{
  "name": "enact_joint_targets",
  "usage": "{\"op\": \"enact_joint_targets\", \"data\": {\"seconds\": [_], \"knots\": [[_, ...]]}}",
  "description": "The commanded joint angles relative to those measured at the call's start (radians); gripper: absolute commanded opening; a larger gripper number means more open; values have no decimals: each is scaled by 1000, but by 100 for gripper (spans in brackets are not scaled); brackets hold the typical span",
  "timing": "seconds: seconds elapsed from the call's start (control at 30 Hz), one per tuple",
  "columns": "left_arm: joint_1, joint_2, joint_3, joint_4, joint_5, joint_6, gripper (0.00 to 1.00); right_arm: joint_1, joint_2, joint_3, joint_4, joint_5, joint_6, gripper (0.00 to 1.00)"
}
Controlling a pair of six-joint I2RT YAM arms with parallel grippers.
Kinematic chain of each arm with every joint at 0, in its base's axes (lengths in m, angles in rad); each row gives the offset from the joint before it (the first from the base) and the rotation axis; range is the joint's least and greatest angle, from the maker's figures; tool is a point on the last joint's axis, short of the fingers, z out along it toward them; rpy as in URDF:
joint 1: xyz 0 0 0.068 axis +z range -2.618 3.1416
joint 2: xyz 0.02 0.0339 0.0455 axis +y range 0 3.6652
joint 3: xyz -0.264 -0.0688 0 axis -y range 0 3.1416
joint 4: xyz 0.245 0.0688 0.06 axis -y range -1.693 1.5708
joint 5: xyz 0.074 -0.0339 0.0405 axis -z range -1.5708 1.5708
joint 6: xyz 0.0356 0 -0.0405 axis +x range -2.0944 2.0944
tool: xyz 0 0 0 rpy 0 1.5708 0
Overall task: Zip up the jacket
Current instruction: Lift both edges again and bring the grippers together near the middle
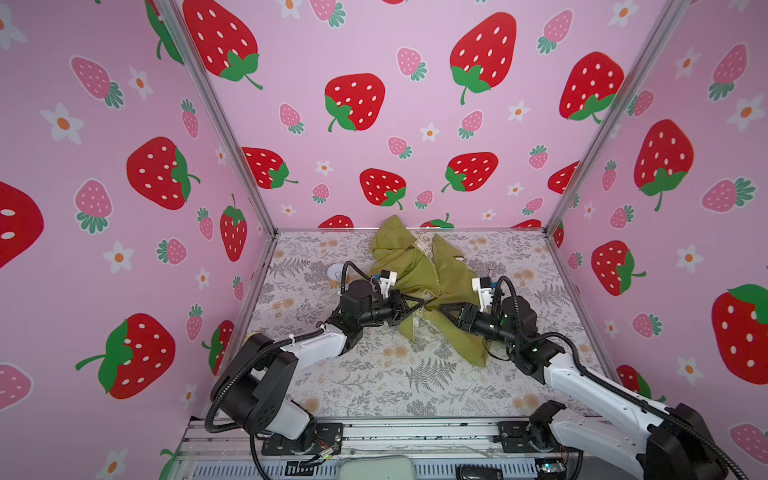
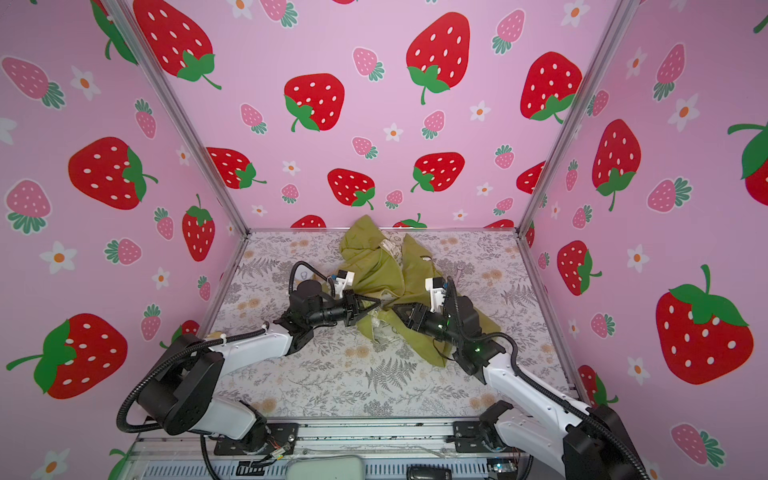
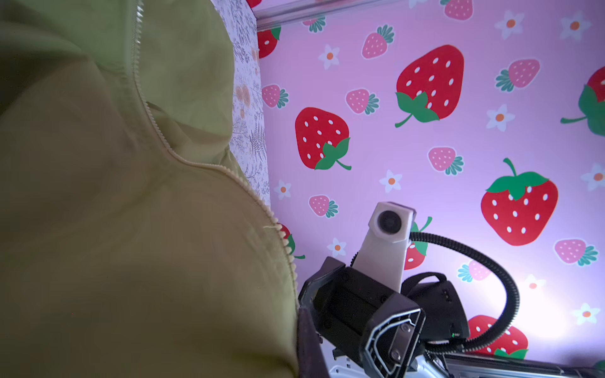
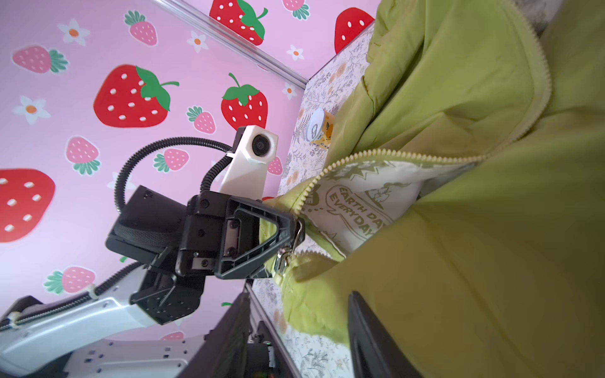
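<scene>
The jacket (image 1: 419, 270) lay crumpled on the floral tabletop (image 1: 374, 374), at its middle and running toward the back wall, its front unzipped and the cream printed lining (image 4: 360, 196) showing between two spread rows of zipper teeth (image 4: 376, 155). The danger from here seemed to be drag. With nothing pinning the hem, a pull on the zipper slider (image 4: 282, 258) would likely haul the thin cloth across the tabletop rather than close the teeth, and the loose lining beside the slider could snag in it. The left end effector (image 4: 296, 235) was clenched on the jacket's lower front edge right at the slider. It appeared to pinch the metal pull tab, though the right wrist view left it unclear whether cloth was caught too. The right end effector (image 1: 442, 309) faced it from just beside, its jaws parted about halfway and gripping nothing. Olive fabric lay against one finger, and whether the tips touched the jacket could not be told.
</scene>
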Motion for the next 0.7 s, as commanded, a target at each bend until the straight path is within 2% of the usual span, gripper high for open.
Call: {"op": "enact_joint_targets", "data": {"seconds": [0.0,0.17,0.37,0.67], "knots": [[3,-29,43,-13,101,37,0,-4,54,66,-9,-50,-69,42],[3,-64,39,-57,127,68,0,-4,135,99,101,-100,-48,36],[3,-76,42,-76,133,85,0,-4,200,76,228,-127,43,29],[3,-61,48,-66,129,72,0,-4,204,10,318,-115,120,24]]}}
